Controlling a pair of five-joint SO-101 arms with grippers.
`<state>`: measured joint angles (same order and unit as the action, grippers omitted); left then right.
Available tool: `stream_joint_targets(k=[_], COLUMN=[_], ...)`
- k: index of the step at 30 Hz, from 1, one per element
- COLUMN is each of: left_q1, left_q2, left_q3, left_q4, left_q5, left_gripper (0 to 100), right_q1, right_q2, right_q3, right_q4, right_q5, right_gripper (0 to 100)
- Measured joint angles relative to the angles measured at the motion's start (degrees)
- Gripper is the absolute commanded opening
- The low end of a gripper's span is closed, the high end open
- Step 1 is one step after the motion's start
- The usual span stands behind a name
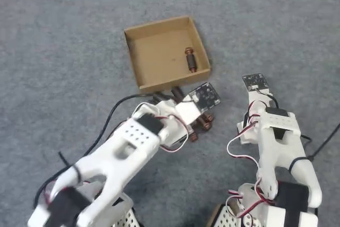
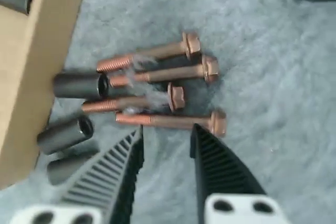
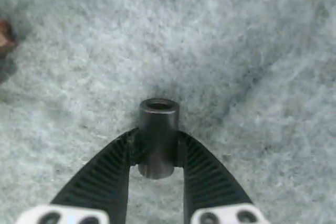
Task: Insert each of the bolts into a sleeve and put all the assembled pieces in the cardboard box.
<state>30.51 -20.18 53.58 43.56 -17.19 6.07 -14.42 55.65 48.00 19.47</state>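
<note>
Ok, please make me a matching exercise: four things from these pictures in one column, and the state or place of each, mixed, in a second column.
Column one:
1. right gripper
2. left gripper
3. cardboard box
4. loose bolts

Column two:
A. lie together on the carpet
B. shut on a sleeve
C. open, holding nothing
D. holds one assembled piece

Pairs: 1-B, 2-C, 3-D, 4-A

Left gripper (image 2: 167, 128), partly open, hangs over four bolts (image 2: 168, 73) beside three sleeves (image 2: 79, 85).

The bolts (image 2: 157, 74) are copper, the sleeves (image 2: 79, 85) dark grey, the cardboard box (image 1: 159, 51) plain brown, the carpet (image 1: 64, 51) mottled grey.
</note>
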Motion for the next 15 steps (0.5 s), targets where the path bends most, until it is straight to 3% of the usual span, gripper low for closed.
stream_joint_targets(k=[6,15], left_q1=[0.4,5.4], left_q2=[6.8,8.2], left_q3=[-4.7,-9.1], left_q4=[-1.0,6.0], left_q5=[6.3,13.5], left_gripper=[14,13], right_q1=[0.0,0.0], right_q2=[0.0,0.0], right_q3=[0.0,0.0], right_q4=[0.0,0.0], right_q5=[0.0,0.0], right_gripper=[0.7,0.7])
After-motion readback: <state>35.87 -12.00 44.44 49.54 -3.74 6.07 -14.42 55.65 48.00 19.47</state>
